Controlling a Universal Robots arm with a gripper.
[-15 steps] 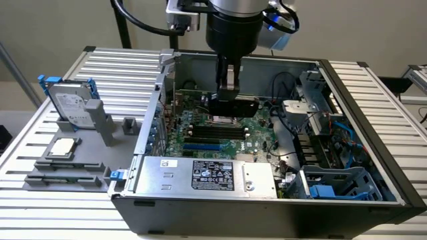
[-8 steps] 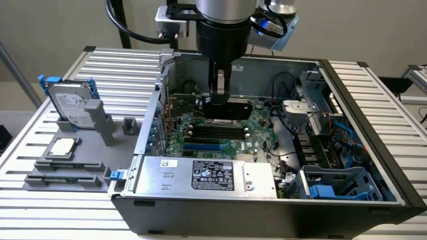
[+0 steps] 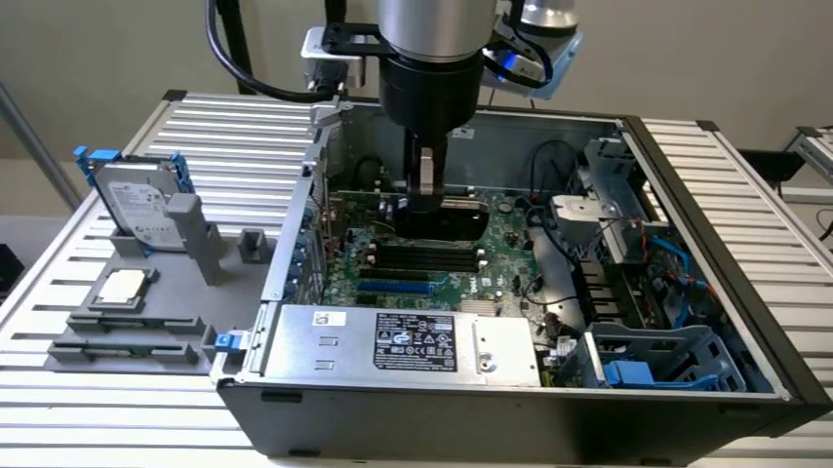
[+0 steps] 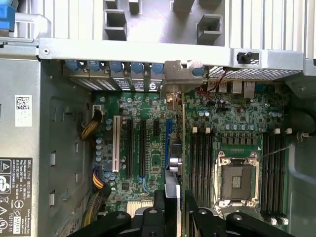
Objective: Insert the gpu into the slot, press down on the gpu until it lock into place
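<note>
Slatted table (image 3: 742, 195), open case (image 3: 521, 419): gripper (image 4: 175, 198) clamped on gpu (image 4: 180, 79), edge-on, long axis parallel to slot (image 4: 168, 138) beside gripper; DELL label (image 4: 15, 197).

A plain beige wall (image 3: 104, 49) closes the back of the room, under soft, even light that throws only faint shadows. Before it stands a table (image 3: 234, 127) topped with pale ribbed metal slats, with dark caps at its two far corners; the wrist view looks down on the same slats. A thin grey pole (image 3: 23, 146) slants past the table's edge at the exterior view's left, above a pale grey floor (image 3: 19, 229), and beyond the table's edge at the exterior view's right stands another ribbed metal frame (image 3: 813, 146).
</note>
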